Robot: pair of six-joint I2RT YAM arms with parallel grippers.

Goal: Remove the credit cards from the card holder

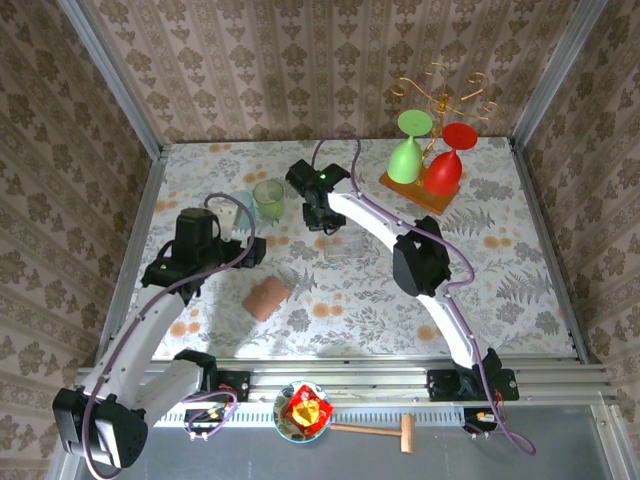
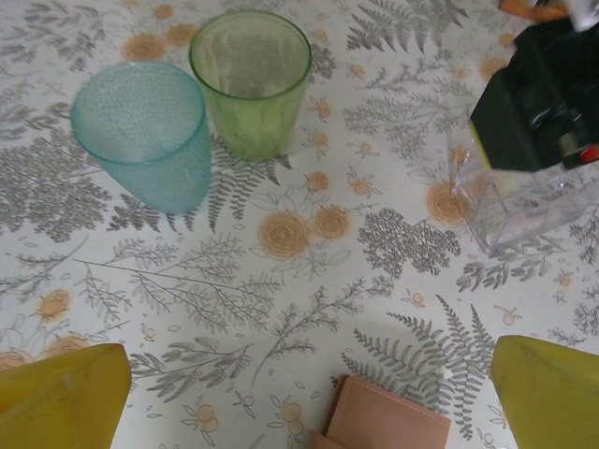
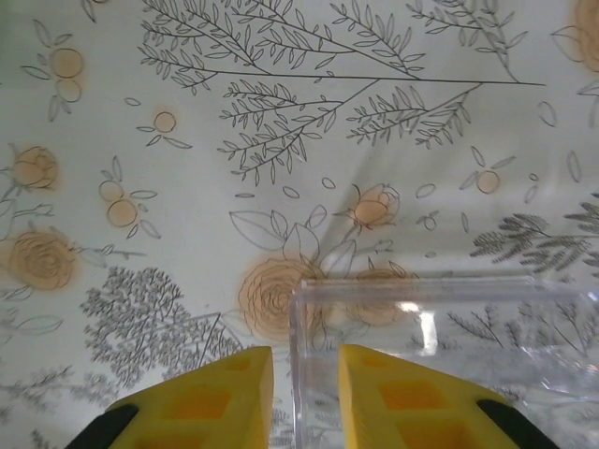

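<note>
Left gripper [image 1: 252, 250] is held wide open over the table [image 1: 520, 290]. Nothing is gripped, and only bare tablecloth and the wallet's edge are seen between its yellow fingers [image 2: 65, 398].

Blue cup [image 2: 145, 131] and green cup [image 2: 251, 79] are stood upright just beyond it, side by side, blue on the left. Whether they touch cannot be told.

Wallet [image 1: 265, 297] is laid flat and folded shut on the table, just on the near side of the left gripper and well apart from both cups. In the left wrist view its stitched edge is seen low between the open fingers, nearer the right one. It is touched by neither gripper.

Right gripper [image 1: 322, 215] is pointed down at centre rear, over a clear box [image 1: 340, 247]. Its jaws are parted only narrowly. In the right wrist view the box's left wall is lined up with the gap, with space seen on both sides of it, so nothing is clamped.

Stand [image 1: 415, 190] is placed rear right, with a green glass [image 1: 405, 160] and a red glass [image 1: 445, 170] inverted on it.
</note>
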